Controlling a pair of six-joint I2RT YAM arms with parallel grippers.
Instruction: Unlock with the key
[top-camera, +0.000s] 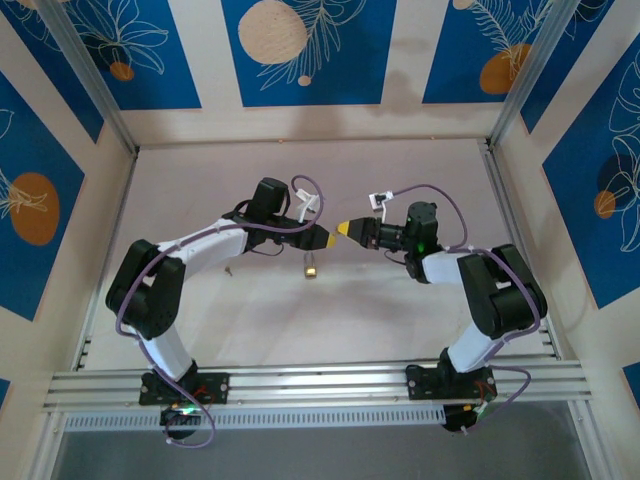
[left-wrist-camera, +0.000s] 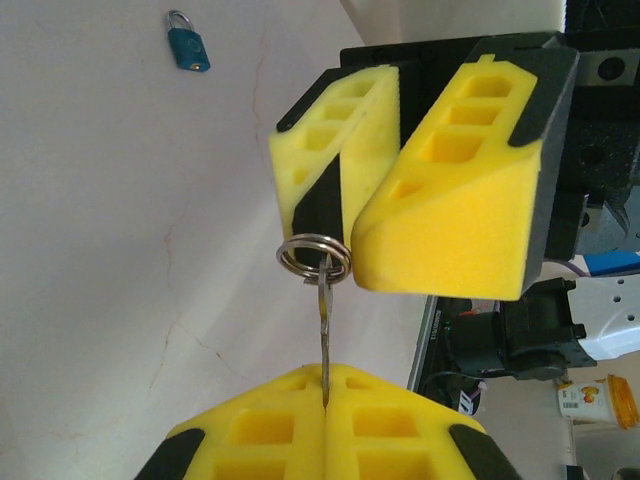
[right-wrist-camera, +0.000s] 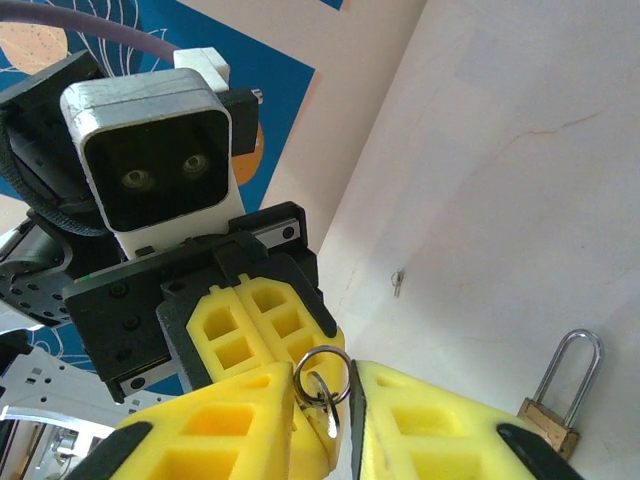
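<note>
Left gripper (left-wrist-camera: 325, 385) clenched on the key (left-wrist-camera: 324, 335) blade, lower centre of the left wrist view, key ring (left-wrist-camera: 313, 258) on top. Right gripper (left-wrist-camera: 355, 240) fingers slightly apart at the ring (can't tell if they pinch it). Padlock (left-wrist-camera: 188, 47) lies on table (left-wrist-camera: 120, 300), upper left, well apart from both

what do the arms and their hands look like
The left arm and right arm have white links and bulky black joints, with a purple cable running along each. The left hand and right hand are black housings carrying wedge-shaped yellow foam fingers with square pockets and black strips. A pale grey camera box with two lenses sits on the left wrist.
</note>
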